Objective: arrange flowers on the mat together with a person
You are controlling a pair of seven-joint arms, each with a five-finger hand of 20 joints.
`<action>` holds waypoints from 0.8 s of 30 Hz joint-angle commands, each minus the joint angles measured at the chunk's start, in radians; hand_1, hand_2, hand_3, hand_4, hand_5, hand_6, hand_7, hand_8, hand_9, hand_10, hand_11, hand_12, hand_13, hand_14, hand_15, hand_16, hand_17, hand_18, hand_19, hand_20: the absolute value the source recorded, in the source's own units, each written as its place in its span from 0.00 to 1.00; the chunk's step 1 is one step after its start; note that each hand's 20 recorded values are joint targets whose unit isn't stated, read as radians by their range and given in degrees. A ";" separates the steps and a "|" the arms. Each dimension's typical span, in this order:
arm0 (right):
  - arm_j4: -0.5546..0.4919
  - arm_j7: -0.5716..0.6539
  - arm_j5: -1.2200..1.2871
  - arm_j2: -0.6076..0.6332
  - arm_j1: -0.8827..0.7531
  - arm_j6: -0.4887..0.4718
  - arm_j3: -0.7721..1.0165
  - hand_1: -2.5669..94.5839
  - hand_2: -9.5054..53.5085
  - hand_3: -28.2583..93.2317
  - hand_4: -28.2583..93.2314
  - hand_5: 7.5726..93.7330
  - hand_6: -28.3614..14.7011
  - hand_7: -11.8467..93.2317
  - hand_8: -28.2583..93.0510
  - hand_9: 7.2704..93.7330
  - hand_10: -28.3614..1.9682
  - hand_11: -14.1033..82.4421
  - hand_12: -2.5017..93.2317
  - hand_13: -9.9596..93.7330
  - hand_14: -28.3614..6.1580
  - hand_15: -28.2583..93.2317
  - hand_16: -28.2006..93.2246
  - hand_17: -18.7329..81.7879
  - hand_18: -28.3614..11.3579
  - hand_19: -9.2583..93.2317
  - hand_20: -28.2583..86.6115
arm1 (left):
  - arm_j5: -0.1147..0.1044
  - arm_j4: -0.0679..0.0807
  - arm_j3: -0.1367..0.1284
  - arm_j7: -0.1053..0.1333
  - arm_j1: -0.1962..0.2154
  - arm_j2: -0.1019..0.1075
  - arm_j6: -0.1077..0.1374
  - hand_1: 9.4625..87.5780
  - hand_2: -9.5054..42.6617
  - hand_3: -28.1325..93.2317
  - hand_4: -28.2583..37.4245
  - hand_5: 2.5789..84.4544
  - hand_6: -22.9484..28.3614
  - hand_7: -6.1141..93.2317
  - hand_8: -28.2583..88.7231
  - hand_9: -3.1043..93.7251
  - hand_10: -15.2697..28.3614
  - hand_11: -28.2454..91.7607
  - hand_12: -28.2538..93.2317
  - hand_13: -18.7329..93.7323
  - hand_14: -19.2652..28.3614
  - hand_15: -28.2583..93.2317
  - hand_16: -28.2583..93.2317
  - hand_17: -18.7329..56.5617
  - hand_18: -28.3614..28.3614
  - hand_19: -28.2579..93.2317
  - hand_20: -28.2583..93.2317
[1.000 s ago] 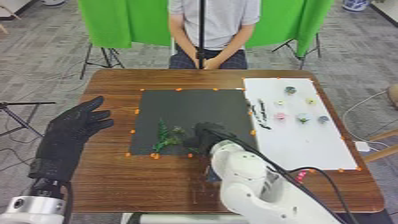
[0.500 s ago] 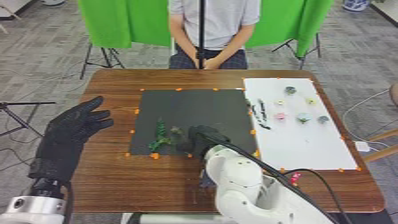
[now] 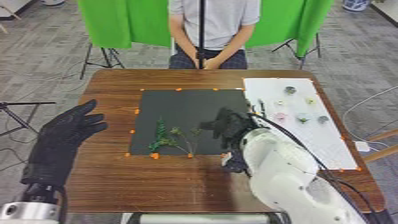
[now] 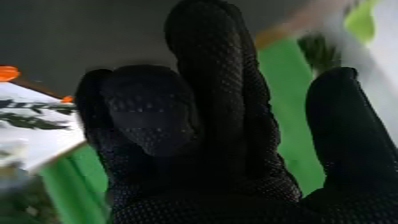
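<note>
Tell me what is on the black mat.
Green sprigs lie on the near left of the mat. The right robot hand is over its right side; what it covers cannot be seen.

Slants the left arm (image 3: 19, 209) in from between seven and eight o'clock in the head view, with the left hand (image 3: 71, 122) at nine, open towards one. Leans the right arm (image 3: 284, 165) in from five, bringing the right hand (image 3: 233, 127) near the centre. Holds some fingers (image 4: 218, 65) straight, others bent, with thumb (image 4: 342, 115) spread.
</note>
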 commanded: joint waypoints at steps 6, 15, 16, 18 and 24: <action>-0.073 -0.442 0.757 -0.039 -0.436 0.289 0.575 0.25 0.36 0.77 0.06 0.62 0.52 0.22 0.15 0.67 0.19 0.38 0.19 0.64 0.20 0.74 0.31 0.42 0.05 0.86 0.22 | -0.028 0.021 -0.075 0.098 0.116 -0.067 -0.042 0.09 0.27 0.87 0.00 0.41 0.59 0.21 0.16 0.40 0.81 0.45 0.32 0.40 1.00 0.68 0.15 0.13 0.95 0.67 0.29; -0.017 -0.568 0.981 -0.062 -0.463 0.300 0.583 0.21 0.34 0.81 0.04 0.51 0.55 0.21 0.15 0.53 0.19 0.34 0.18 0.53 0.14 0.71 0.30 0.32 0.03 0.74 0.31 | -0.044 0.047 -0.067 0.158 0.121 -0.102 -0.052 0.05 0.25 0.87 0.00 0.40 0.54 0.20 0.15 0.40 0.78 0.44 0.33 0.41 1.00 0.69 0.16 0.13 0.94 0.66 0.31; -0.016 -0.570 0.974 -0.064 -0.462 0.289 0.583 0.21 0.34 0.81 0.04 0.51 0.55 0.21 0.15 0.53 0.18 0.33 0.18 0.53 0.13 0.71 0.30 0.32 0.03 0.73 0.31 | -0.046 0.051 -0.064 0.158 0.114 -0.099 -0.056 0.05 0.26 0.86 0.00 0.40 0.54 0.20 0.15 0.41 0.78 0.44 0.33 0.41 1.00 0.70 0.16 0.13 0.94 0.66 0.31; -0.003 -0.591 0.998 -0.067 -0.456 0.276 0.578 0.20 0.34 0.81 0.04 0.49 0.54 0.21 0.15 0.51 0.18 0.32 0.18 0.52 0.13 0.70 0.30 0.31 0.03 0.72 0.32 | -0.049 0.053 -0.060 0.159 0.110 -0.093 -0.056 0.04 0.27 0.86 0.00 0.40 0.54 0.20 0.15 0.41 0.78 0.44 0.33 0.41 1.00 0.70 0.16 0.13 0.93 0.65 0.31; 0.009 -0.604 1.004 -0.071 -0.447 0.261 0.575 0.19 0.34 0.82 0.03 0.47 0.55 0.20 0.16 0.48 0.19 0.31 0.18 0.50 0.12 0.69 0.30 0.30 0.02 0.70 0.33 | -0.048 0.062 -0.028 0.158 0.073 -0.081 -0.056 0.03 0.29 0.85 0.00 0.41 0.54 0.20 0.15 0.42 0.78 0.44 0.33 0.41 1.00 0.70 0.16 0.12 0.92 0.64 0.32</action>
